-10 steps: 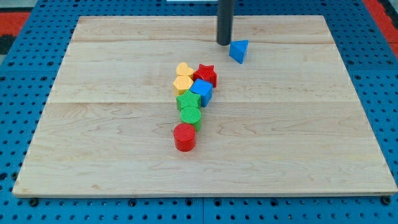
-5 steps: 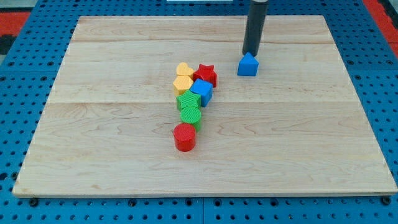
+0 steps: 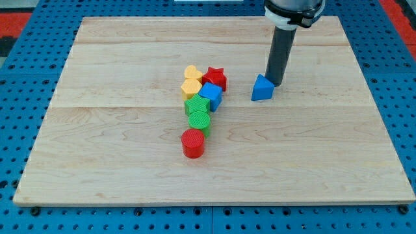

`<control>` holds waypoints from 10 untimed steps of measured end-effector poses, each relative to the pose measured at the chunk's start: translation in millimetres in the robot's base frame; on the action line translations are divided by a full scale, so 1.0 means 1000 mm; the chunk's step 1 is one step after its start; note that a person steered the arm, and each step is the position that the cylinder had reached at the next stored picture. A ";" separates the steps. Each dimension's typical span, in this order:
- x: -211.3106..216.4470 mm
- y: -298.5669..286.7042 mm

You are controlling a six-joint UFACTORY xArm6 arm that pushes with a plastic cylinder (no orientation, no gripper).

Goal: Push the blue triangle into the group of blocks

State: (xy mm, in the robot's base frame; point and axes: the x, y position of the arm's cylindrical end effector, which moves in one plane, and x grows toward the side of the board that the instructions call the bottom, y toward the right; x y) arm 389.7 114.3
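The blue triangle [image 3: 262, 89] lies on the wooden board [image 3: 312, 149], right of the group. My tip [image 3: 275, 82] touches its upper right side. The group stands at the board's middle: a yellow heart [image 3: 192, 72], a yellow hexagon [image 3: 191, 86], a red star [image 3: 215, 78], a blue cube [image 3: 210, 95], a green star [image 3: 196, 106], a green cylinder [image 3: 199, 121] and a red cylinder [image 3: 193, 143]. A gap separates the triangle from the blue cube and the red star.
The board lies on a blue pegboard surface [image 3: 19, 117]. The arm's dark body [image 3: 294, 8] enters from the view's top right.
My tip has moved from the triangle's upper left round to its upper right and down the view. The blue triangle has slid down and slightly right, and turned.
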 end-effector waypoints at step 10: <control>0.181 -0.060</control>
